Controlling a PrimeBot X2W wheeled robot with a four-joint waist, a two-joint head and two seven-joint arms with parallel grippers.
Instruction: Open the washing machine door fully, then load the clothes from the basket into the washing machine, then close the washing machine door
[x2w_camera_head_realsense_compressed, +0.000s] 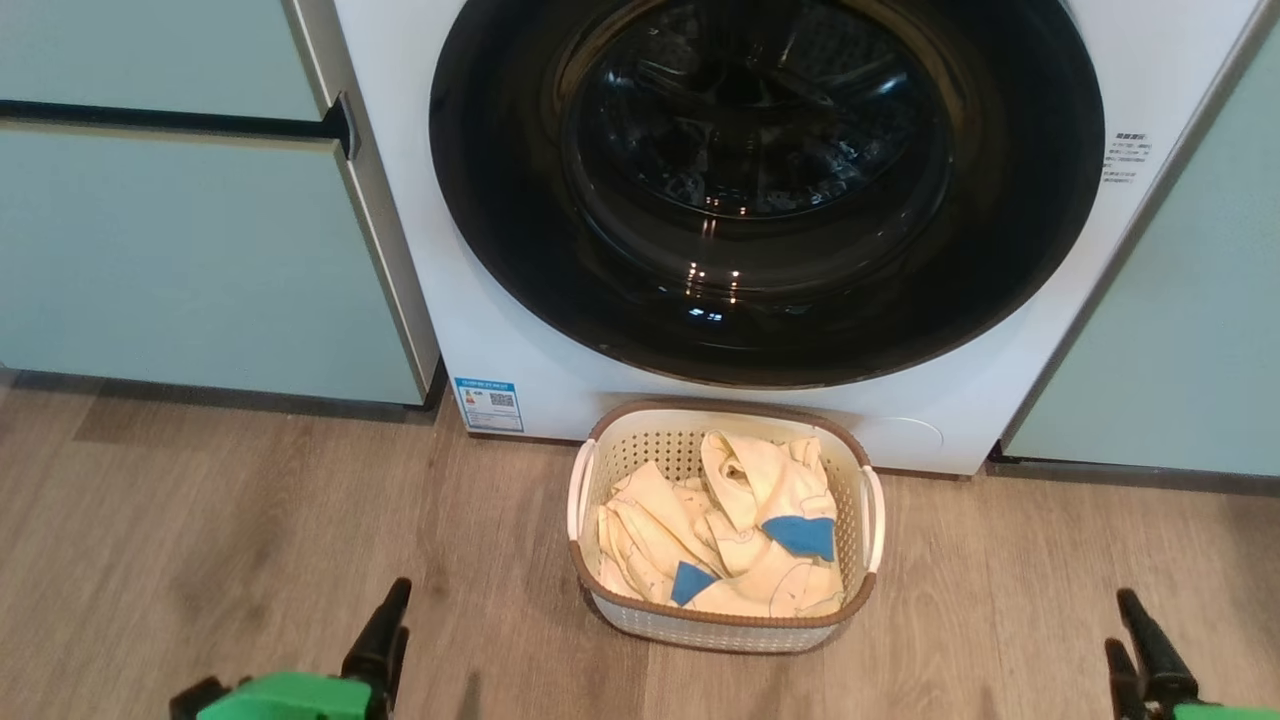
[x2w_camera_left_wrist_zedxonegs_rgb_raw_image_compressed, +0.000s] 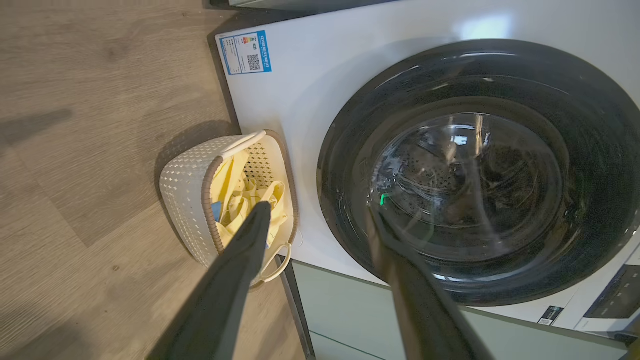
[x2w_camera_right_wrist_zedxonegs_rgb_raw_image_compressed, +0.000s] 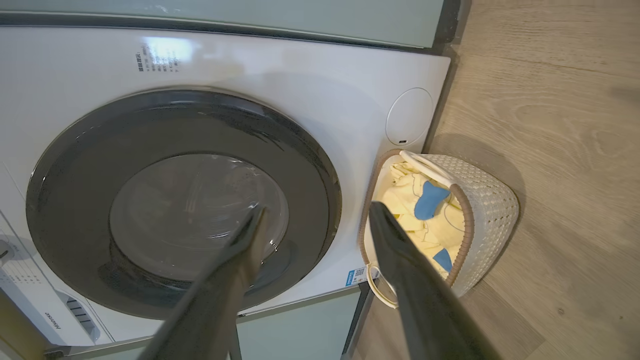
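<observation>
Left fingers (x2w_camera_left_wrist_zedxonegs_rgb_raw_image_compressed: 232, 285) cropped; door (x2w_camera_head_realsense_compressed: 765, 180) — seemingly shut.

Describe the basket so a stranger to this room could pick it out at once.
Find the white washing machine set between pale green cabinets. On the wooden floor below its round black door stands the basket. Only it is cream, perforated and brown-rimmed, holding yellow clothes with blue patches.

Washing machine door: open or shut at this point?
Shut. The washing machine door lies flush against the white front of the washing machine in all three views, with no gap at its black rim.
</observation>
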